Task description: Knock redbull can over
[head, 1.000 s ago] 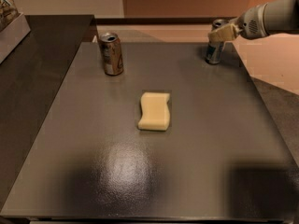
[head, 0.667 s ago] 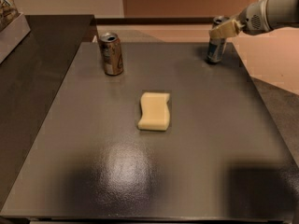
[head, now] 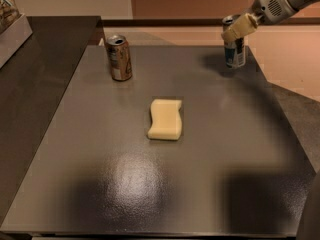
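Closed claw point(head: 239, 28) at redbull can point(head: 234, 55) top

Your desk point(head: 150, 194): dark grey, glossy, glare patch toward near edge. Brown-and-silver can point(head: 119, 58) upright near far left corner. Yellow sponge point(head: 165, 119) flat near desk middle, well apart from that can. Dark counter point(head: 45, 84) beside your desk's left edge, pale box point(head: 12, 34) on it. Gripper point(head: 240, 28) above far right corner.
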Robot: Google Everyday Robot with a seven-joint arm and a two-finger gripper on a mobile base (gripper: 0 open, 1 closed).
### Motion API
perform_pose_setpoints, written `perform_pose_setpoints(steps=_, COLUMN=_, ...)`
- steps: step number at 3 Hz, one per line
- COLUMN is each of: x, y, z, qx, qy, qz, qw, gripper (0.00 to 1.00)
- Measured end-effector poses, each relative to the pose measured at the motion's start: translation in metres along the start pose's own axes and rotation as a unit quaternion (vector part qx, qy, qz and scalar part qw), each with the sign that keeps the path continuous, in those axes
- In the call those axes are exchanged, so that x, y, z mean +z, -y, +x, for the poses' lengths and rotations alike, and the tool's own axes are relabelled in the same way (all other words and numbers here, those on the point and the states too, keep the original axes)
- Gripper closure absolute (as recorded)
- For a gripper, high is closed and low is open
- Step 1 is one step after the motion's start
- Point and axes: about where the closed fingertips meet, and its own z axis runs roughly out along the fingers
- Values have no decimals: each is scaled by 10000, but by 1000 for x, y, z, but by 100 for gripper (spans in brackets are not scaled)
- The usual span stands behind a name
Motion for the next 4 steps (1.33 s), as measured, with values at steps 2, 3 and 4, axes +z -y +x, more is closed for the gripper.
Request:
perform_pose_setpoints(steps=2, x=-11, y=-44, z=15, qx=-693, qy=-1467, qz=-343, qw=9861, gripper=100)
perform_pose_setpoints(steps=3, x=-3, y=-55, z=30, qx=-892, qy=-1922, qz=-526, qw=9759, gripper=100)
perform_pose_setpoints(steps=4, x=9, y=-64, z=41, qx=-1056, qy=-2230, qz=-697, qw=9666, gripper=82)
